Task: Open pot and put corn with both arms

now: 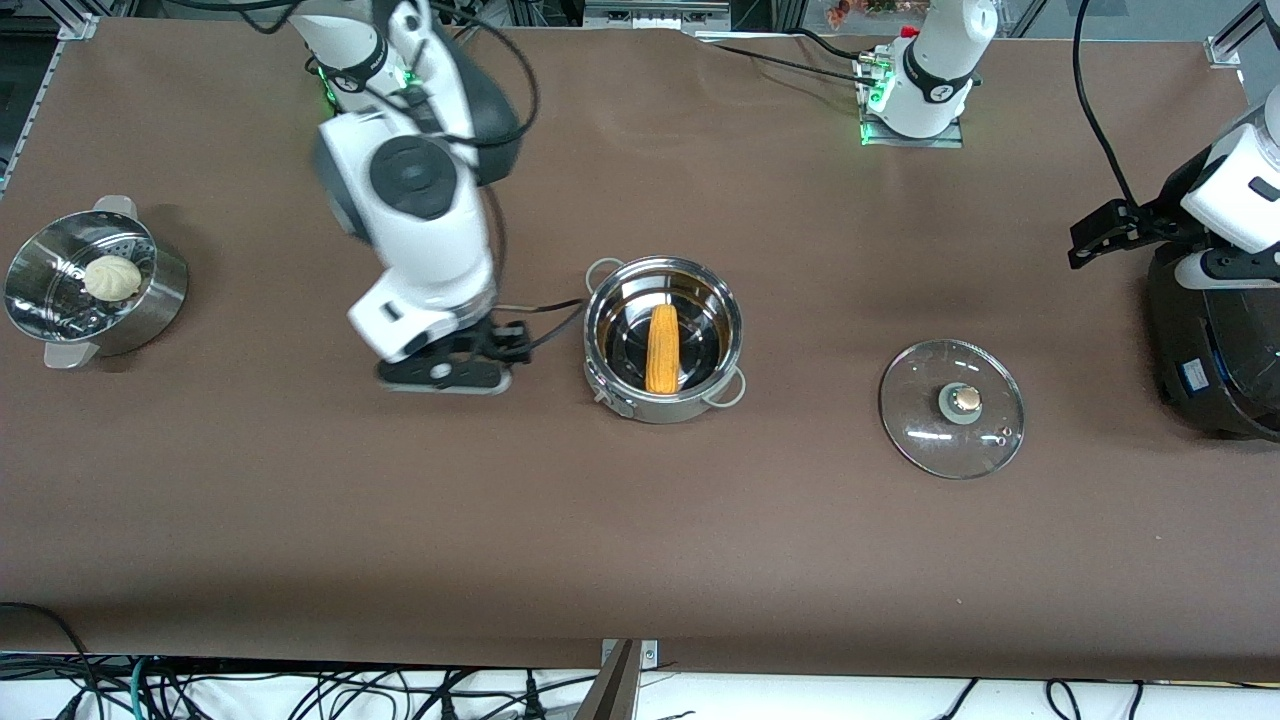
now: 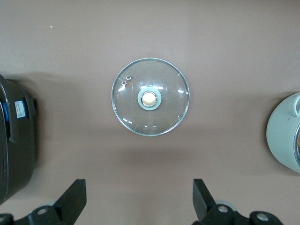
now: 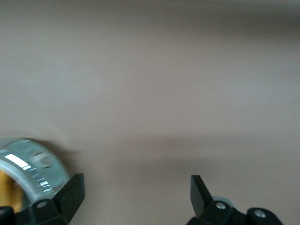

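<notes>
Both my claws stood wide apart and held nothing: my right claw (image 3: 137, 180) hung high over the table (image 1: 300, 520) just beside the pot, toward my right arm's end; my left claw (image 2: 138, 185) hung by the black cooker (image 1: 1220, 350) at the edge of the front frame, with the lid showing in its wrist view. The pot (image 1: 660, 408) sat uncovered mid-frame. A steel steamer (image 1: 150, 310) stood at my right arm's end. The glass lid (image 1: 925, 430) lay flat on the table between pot and cooker, knob up. The corn (image 1: 662, 350) lay inside the pot. A white bun (image 1: 111, 277) sat in the steamer.
</notes>
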{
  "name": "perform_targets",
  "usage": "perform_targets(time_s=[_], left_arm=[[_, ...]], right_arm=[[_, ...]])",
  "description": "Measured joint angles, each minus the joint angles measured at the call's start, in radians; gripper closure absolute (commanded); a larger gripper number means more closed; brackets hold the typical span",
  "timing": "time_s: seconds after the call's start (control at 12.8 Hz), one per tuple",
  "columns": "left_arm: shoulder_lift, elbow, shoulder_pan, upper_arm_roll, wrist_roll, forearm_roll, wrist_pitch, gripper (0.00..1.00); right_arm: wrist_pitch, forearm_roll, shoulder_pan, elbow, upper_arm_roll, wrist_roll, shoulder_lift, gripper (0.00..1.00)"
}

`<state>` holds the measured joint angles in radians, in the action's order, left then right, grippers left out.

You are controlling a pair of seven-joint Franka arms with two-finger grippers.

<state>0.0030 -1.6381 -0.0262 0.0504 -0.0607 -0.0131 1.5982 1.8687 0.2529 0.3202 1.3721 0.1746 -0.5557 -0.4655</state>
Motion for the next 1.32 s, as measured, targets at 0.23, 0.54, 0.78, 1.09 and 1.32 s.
perform_targets(time_s=[0.23, 0.54, 0.78, 1.09, 1.32], left_arm=[[0.0, 0.0, 0.0, 0.0, 0.0, 0.0, 0.0, 0.0], [0.0, 0.0, 0.0, 0.0, 0.0, 0.0, 0.0, 0.0], [0.0, 0.0, 0.0, 0.0, 0.0, 0.0, 0.0, 0.0], [0.0, 0.0, -0.001, -0.002, 0.0, 0.0, -0.001, 0.0], [0.0, 0.0, -0.001, -0.002, 0.0, 0.0, -0.001, 0.0]], right_arm=[[-0.015, -0.095, -0.165, -0.001, -0.015, 0.146, 0.033, 0.0], [-0.075, -0.166, -0.342, -0.001, -0.015, 0.309, 0.099, 0.0], [-0.155, -0.173, -0.376, 0.0, -0.022, 0.342, 0.161, 0.0], [-0.18, -0.356, -0.417, 0.03, -0.157, 0.444, 0.199, 0.0], [-0.195, -0.404, -0.457, 0.087, -0.181, 0.58, 0.245, 0.0]])
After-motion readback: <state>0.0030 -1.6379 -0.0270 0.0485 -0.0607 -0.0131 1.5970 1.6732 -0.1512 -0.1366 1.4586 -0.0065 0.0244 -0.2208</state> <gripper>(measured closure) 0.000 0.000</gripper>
